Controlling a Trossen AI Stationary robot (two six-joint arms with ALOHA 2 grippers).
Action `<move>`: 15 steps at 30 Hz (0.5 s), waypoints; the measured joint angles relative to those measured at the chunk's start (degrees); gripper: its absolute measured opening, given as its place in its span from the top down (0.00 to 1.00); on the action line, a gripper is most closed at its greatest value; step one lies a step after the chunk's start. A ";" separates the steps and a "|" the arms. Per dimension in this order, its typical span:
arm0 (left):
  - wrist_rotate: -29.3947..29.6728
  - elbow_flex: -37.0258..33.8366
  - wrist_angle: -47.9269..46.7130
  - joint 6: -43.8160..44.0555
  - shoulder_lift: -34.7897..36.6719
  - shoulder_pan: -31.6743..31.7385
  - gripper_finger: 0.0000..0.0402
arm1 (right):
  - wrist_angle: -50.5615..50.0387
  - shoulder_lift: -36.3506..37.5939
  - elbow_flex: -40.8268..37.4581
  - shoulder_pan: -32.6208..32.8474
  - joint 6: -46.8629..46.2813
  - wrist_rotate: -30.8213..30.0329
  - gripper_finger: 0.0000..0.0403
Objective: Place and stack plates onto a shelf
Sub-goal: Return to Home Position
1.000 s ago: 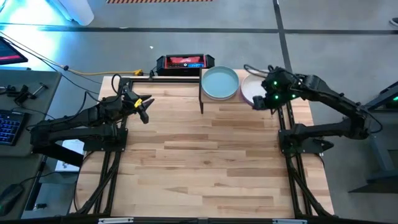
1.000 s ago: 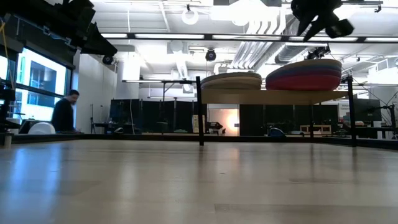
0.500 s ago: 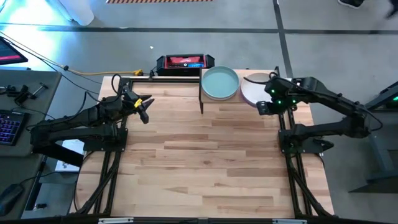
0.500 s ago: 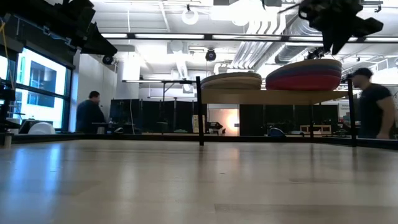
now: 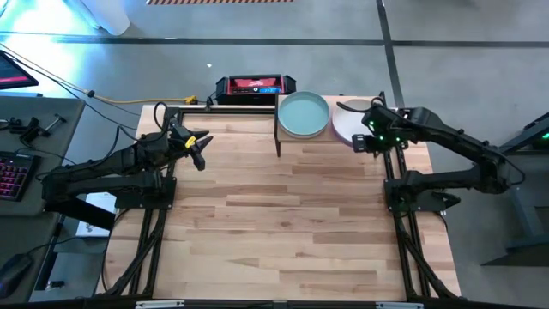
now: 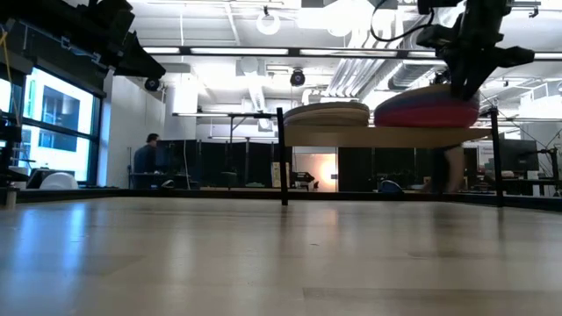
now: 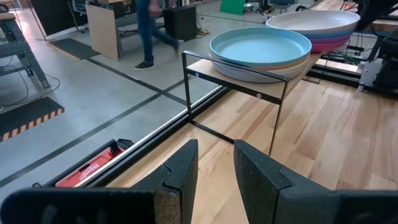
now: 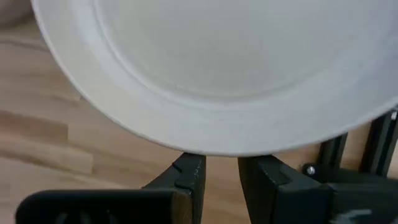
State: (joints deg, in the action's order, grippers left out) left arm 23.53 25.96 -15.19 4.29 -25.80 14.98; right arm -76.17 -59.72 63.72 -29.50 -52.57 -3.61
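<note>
The shelf (image 5: 279,130) stands at the table's far edge and bears two stacks of plates. The left stack (image 6: 327,114) has a teal plate (image 5: 304,114) on top. The right stack (image 6: 428,110) shows magenta, purple and blue rims and has a cream-white plate (image 5: 344,127) on top. My right gripper (image 5: 361,142) hangs over that stack's near right side, its fingers a narrow gap apart at the white plate's rim. My left gripper (image 5: 199,150) waits open above the table's far left part, clear of everything. My right gripper (image 8: 222,169) comes at the white plate from above, pointing down, its fingertips (image 8: 189,168) right at the near rim (image 8: 217,146). I cannot tell whether they touch it. The plate lies flat on top of the right stack.
A red and black device (image 5: 255,86) sits just beyond the far edge. The shelf's black legs (image 7: 188,87) stand on the tabletop. The light-wood tabletop (image 5: 283,223) stretches bare toward the near edge. A person (image 6: 145,162) walks in the room behind.
My right gripper has moved a little toward the table's right edge, then come down a little from just above the right stack to the white plate's rim. The stacks have stayed in place. People have walked past in the room behind.
</note>
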 joint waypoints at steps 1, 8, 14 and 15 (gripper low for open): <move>0.00 0.00 -0.01 0.00 -0.02 0.00 0.77 | 0.45 0.00 0.00 -0.36 0.08 -0.60 0.82; -0.54 0.00 -0.01 -1.88 -0.02 -0.01 0.77 | 3.31 0.00 0.00 -2.52 0.25 -5.91 0.82; -0.55 0.00 -0.01 -2.43 0.00 0.00 0.77 | 3.99 0.61 0.00 -2.54 2.90 -1.16 0.82; -0.60 0.00 -0.01 -2.43 0.01 -0.01 0.77 | 4.24 1.07 0.00 -2.12 3.14 0.22 0.82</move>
State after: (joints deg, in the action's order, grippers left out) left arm 22.93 25.96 -15.20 1.87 -25.79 14.97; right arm -71.94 -58.65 63.72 -31.62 -49.43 -3.39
